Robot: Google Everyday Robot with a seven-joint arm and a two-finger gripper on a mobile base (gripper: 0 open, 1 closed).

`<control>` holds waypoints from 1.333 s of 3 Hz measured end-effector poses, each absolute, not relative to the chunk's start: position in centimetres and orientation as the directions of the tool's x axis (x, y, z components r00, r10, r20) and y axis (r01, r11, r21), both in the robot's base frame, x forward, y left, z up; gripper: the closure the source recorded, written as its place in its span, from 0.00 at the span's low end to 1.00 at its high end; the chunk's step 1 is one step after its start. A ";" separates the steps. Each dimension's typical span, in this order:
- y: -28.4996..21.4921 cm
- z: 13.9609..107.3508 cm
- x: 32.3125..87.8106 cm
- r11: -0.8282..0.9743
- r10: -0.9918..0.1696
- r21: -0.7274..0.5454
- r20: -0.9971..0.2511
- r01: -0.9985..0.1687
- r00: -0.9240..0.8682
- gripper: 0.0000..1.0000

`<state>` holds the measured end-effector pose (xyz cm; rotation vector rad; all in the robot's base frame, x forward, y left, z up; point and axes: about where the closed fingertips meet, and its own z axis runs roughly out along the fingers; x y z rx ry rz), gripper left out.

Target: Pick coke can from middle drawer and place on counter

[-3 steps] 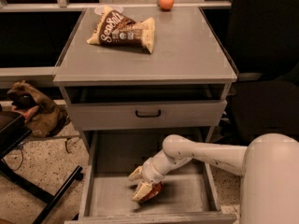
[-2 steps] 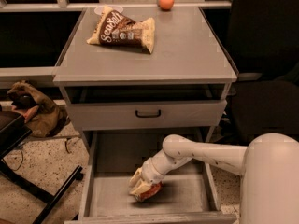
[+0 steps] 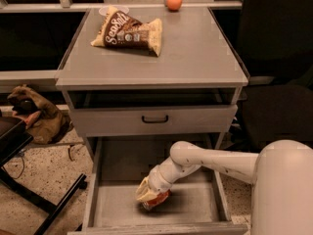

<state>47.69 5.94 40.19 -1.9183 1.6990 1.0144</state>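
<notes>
Since a second ago the cream two-finger gripper has clasped its fingers on the small red-orange coke can, which lies in the wide grey middle drawer. Draw it outward, clear of the grey drawer front above, then up to the flat grey counter

The white arm comes out of the rounded body at the lower right of the frame and reaches to the left. It bends at a joint near the lower centre and slopes down. The gripper points downward at the bottom of the frame, a little left of centre.
</notes>
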 end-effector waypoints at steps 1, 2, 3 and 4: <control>5.9 40.2 47.7 -0.194 -0.688 0.175 -0.725 -0.965 0.007 0.81; 5.9 40.2 47.7 -0.195 -0.688 0.175 -0.725 -0.965 0.007 0.58; 5.9 40.2 47.7 -0.195 -0.688 0.175 -0.725 -0.965 0.007 0.35; 5.9 40.2 47.7 -0.195 -0.688 0.175 -0.725 -0.965 0.007 0.12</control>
